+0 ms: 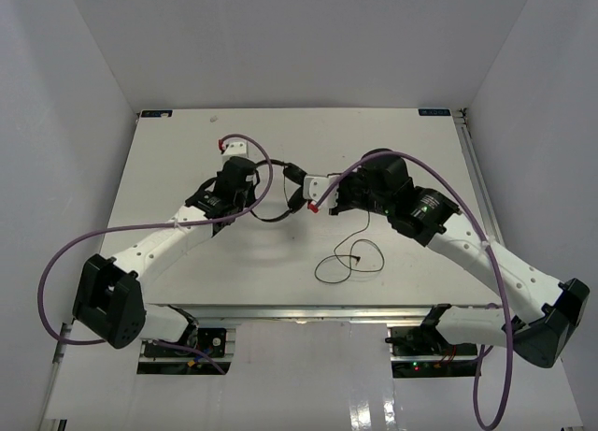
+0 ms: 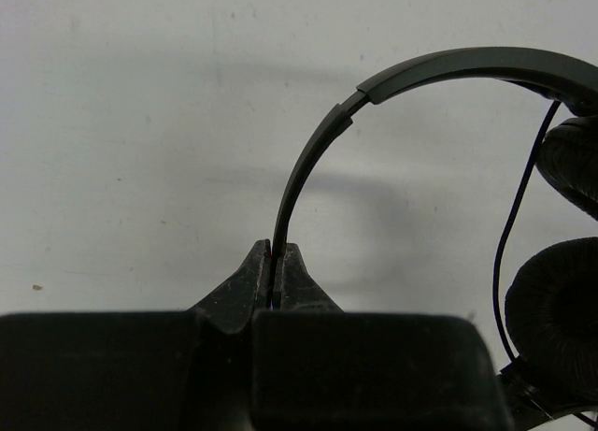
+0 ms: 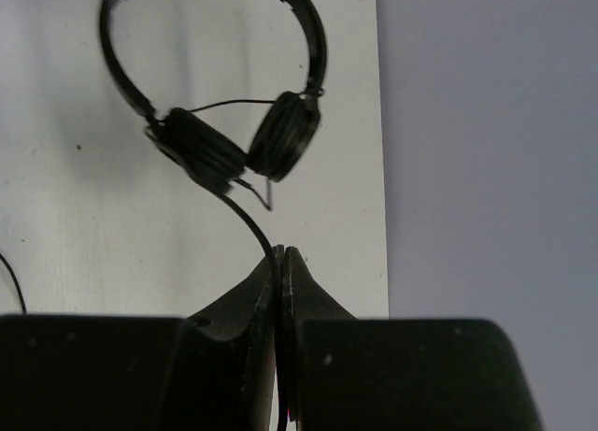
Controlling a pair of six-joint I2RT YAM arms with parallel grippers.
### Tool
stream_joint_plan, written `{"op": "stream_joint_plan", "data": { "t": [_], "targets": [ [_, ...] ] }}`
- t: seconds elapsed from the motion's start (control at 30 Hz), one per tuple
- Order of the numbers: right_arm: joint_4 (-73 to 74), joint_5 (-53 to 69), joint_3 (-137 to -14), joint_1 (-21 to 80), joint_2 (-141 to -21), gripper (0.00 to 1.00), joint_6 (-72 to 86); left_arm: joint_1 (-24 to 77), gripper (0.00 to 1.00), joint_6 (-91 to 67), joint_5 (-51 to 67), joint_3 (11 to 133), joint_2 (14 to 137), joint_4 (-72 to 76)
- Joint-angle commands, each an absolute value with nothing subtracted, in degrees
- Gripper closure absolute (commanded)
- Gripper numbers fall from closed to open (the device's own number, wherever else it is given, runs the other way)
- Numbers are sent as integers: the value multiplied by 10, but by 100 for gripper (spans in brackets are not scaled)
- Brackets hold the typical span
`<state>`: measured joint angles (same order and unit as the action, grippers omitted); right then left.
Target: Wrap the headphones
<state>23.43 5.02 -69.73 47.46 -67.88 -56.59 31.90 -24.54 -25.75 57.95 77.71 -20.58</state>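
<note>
L gripper [image 2: 277,263] is clamped shut on the thin headband [image 2: 439,64] of the headphones [image 3: 201,146], R gripper [image 3: 281,263] shut on the cord [image 3: 250,221] near the earcups [image 3: 285,136], set prob. hanging clear of the table [image 1: 187,150] between the arms, so I worry a hard R pull slips the band from L's pinch.

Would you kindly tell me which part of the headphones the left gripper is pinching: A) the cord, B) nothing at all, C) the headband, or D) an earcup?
C: the left wrist view shows the left gripper shut on the middle of the thin headband.
</note>
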Motion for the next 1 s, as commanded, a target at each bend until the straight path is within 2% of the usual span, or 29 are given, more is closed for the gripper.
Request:
{"op": "stream_joint_plan", "data": {
  "t": [0.0,0.2,0.47,0.7,0.97],
  "targets": [
    [199,-17,-712,472,-705,92,-596,318,100,-185,-146,539,716,-137],
    [198,-4,-727,470,-745,92,-571,321,100,-151,-29,508,688,-148],
    [159,29,-704,427,-782,92,-526,330,100,-164,51,472,637,-150],
    [152,139,-682,353,-781,92,-493,331,100,-179,85,457,592,-166],
    [150,260,-663,345,-800,90,-449,336,100,-195,161,465,566,-182]
  ]
}}
